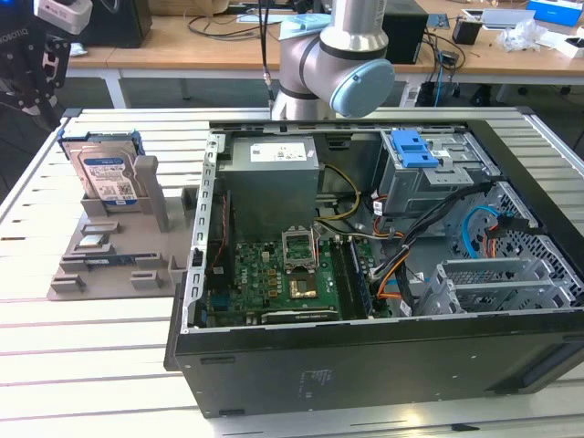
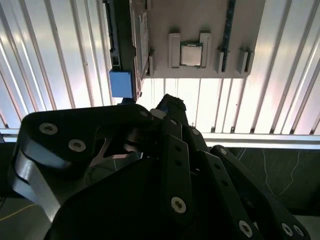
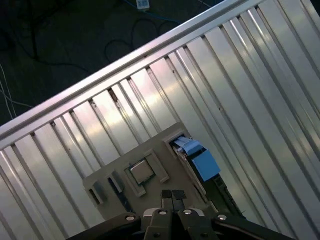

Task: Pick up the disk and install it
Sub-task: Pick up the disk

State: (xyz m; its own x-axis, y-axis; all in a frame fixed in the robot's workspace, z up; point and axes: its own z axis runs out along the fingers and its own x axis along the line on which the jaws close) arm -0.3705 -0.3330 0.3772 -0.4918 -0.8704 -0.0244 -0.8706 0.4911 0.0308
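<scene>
Hovering above the grey fixture (image 1: pixel 109 239) near the tabletop (image 1: pixel 82 356) edge at the exterior view's left, the gripper (image 3: pixel 173 196) carries nothing. In the first wrist view its fingers (image 3: pixel 167 196) are pressed together. The disk (image 1: pixel 105 173) stands upright in a slot of that fixture, label facing outward and blue rails around its edges, and nothing touches it.

As I judge it, the main danger is the closed fingers: coming down like this they would knock the disk's top edge rather than straddle it, tipping it or shifting the fixture. The smooth plastic rails could also let the disk slip or twist in a pinch. A tilted disk would likely jam at the drive cage (image 1: pixel 429 182), where loose cables (image 1: pixel 401 246) lie close enough to snag.

The fixture also holds a processor chip (image 3: pixel 142 171) in a recess. The open computer case (image 1: pixel 365 342) holds a motherboard (image 1: pixel 274 274), a power supply (image 1: pixel 272 187) and the cage under its blue latch (image 1: pixel 413 146).
</scene>
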